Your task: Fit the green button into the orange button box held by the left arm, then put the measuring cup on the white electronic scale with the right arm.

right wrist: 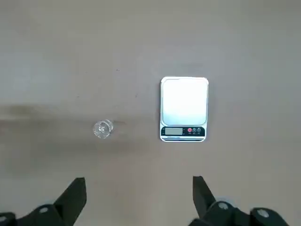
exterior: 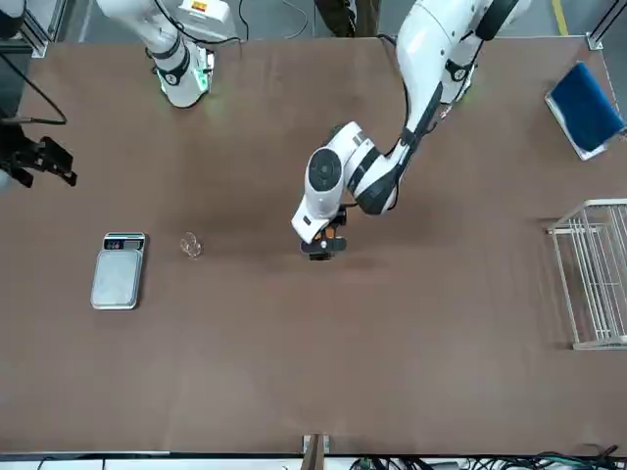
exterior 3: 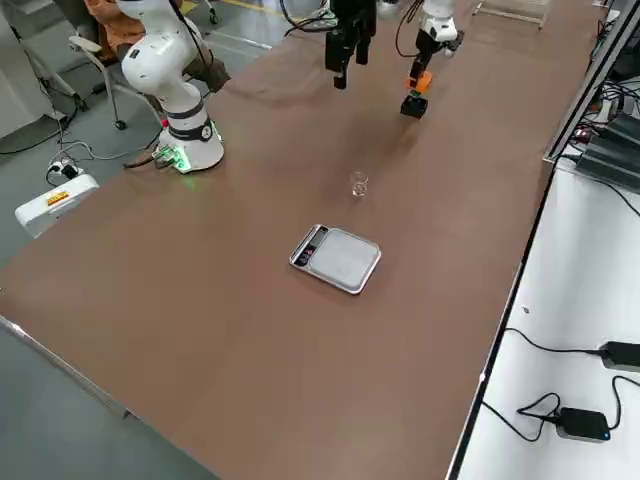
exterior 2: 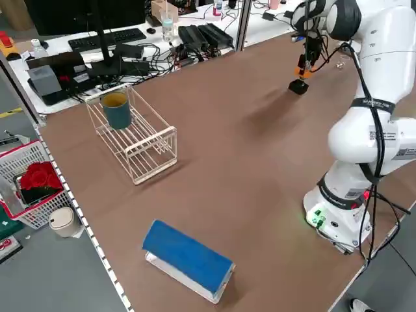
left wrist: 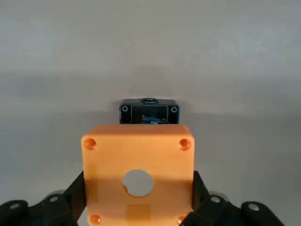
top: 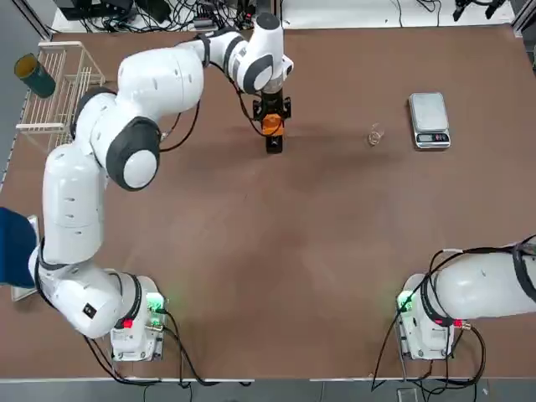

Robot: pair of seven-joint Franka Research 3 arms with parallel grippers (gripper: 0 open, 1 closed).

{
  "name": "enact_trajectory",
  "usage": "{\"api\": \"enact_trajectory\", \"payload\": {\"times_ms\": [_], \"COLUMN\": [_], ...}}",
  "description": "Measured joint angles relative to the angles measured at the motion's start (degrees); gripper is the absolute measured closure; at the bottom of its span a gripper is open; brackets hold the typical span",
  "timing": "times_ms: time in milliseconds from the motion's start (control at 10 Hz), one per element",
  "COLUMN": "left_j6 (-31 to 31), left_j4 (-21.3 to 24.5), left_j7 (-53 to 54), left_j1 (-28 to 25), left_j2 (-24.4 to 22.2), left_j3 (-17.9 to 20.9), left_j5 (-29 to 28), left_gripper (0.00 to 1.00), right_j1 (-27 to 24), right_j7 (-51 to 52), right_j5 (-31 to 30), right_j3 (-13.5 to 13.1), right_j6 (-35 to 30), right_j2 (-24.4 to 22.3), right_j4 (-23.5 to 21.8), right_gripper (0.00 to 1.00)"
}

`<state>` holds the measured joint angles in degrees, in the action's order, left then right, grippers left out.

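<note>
Left wrist view: the orange button box (left wrist: 138,160) is gripped between the fingers of the left gripper (left wrist: 138,197), its round hole exposed, and a black block (left wrist: 149,111) is seen beyond it. Over in the top view, box and gripper are held above the brown table (top: 276,251), well to the left of the white electronic scale (top: 430,121). Near that scale, the clear measuring cup (right wrist: 103,128) is seen on the table, not touching it. And the right gripper (right wrist: 139,193): fingers spread wide, nothing held between them, the cup and scale in its wrist view.
</note>
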<state>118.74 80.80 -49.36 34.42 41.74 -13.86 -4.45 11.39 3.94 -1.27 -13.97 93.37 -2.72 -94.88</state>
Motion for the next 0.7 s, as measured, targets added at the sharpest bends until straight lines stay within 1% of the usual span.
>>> {"api": "enact_trajectory", "payload": {"times_ms": [100,200,400,500,700], "left_j6": [0.0,0.0,0.07,0.22,0.54], "left_j4": [-0.11,-0.41,-0.84,-0.93,-1.22], "left_j7": [-0.03,-0.18,-0.66,-1.31,-1.73], "left_j1": [0.07,0.25,0.48,0.59,0.75], "left_j2": [0.23,0.57,0.89,1.01,1.48], "left_j3": [0.29,0.57,0.73,0.73,0.75], "left_j5": [-0.46,-0.68,-0.73,-0.73,-0.74], "left_gripper": [0.13,0.13,0.13,0.13,0.13], "right_j1": [-0.27,-1.3,-3.25,-3.25,-3.27], "right_j7": [0.0,-1.14,-7.02,-9.63,-13.89], "right_j5": [0.0,0.11,0.27,0.32,1.09], "right_j3": [0.46,2.15,7.73,9.49,11.41], "right_j6": [0.06,0.3,3.11,6.91,17.99], "right_j2": [0.09,0.2,0.72,1.13,2.32], "right_j4": [-0.01,-0.1,-1.96,-4.63,-13.45], "right_gripper": [0.0,0.0,0.0,0.0,0.0]}}
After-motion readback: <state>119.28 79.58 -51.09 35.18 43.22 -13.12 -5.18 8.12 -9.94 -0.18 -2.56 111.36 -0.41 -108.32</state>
